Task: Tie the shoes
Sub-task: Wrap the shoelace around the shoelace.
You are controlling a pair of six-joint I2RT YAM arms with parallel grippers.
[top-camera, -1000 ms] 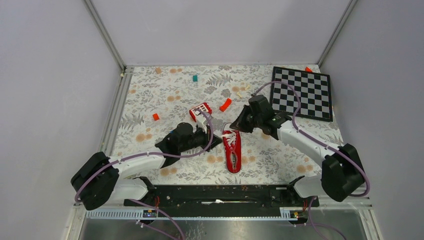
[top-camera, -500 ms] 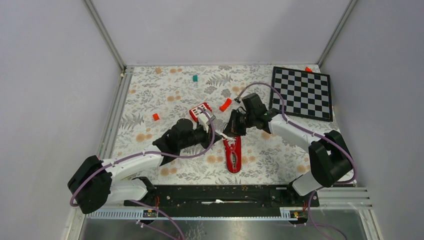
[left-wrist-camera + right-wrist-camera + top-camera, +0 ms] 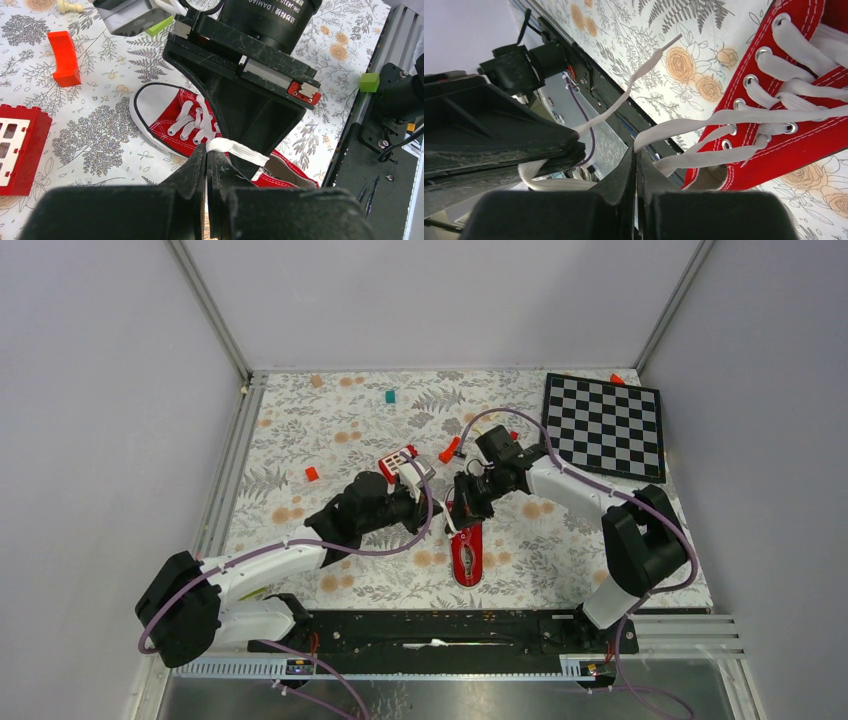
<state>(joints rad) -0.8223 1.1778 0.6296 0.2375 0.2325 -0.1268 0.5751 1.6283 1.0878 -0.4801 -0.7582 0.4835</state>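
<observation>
Top view: the red sneaker (image 3: 466,558) lies on the flowered table (image 3: 330,440) just below the centre of the frame, its heel toward the bottom edge. The left gripper (image 3: 432,512) reaches in from the lower left and the right gripper (image 3: 458,510) from the upper right. Their tips come almost together over the shoe's upper end (what they pinch is too small to make out here). A red block (image 3: 400,461) with white squares sits just above the left gripper, and a chessboard (image 3: 603,425) fills the upper right.

Left wrist view: the left gripper's jaws are pressed together at lower centre, clamping a flat white lace (image 3: 235,150) that leads to the right. The sneaker's white toe cap and laced front show in mid-frame, partly hidden by the right gripper's black body above. A curved red-orange piece (image 3: 62,57) lies at upper left.

Right wrist view: the right gripper's jaws are likewise closed to a slit at lower centre. White strands from the eyelets at the right converge on its tips, one of them nipped there.
</observation>
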